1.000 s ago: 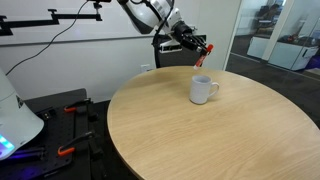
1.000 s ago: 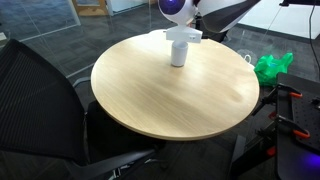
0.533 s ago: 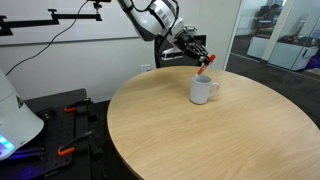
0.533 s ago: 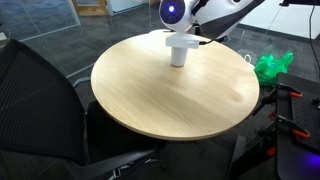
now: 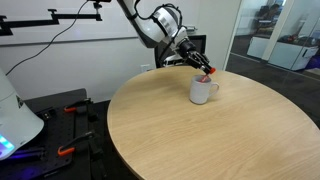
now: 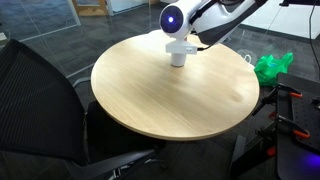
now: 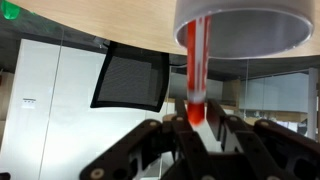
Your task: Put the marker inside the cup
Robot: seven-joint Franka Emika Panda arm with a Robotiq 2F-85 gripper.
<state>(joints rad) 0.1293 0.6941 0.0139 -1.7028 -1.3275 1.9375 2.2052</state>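
Arm extended, pincer (angled downward) gripping marker

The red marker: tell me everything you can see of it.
The marker is a thin, straight red stick, plastic by its look, with a whitish part along its middle. The gripper's fingers pinch one end from both sides. It points away from the wrist toward the mouth of the white mug. In an exterior view the marker hangs tilted at the mug's rim; its tip is inside.
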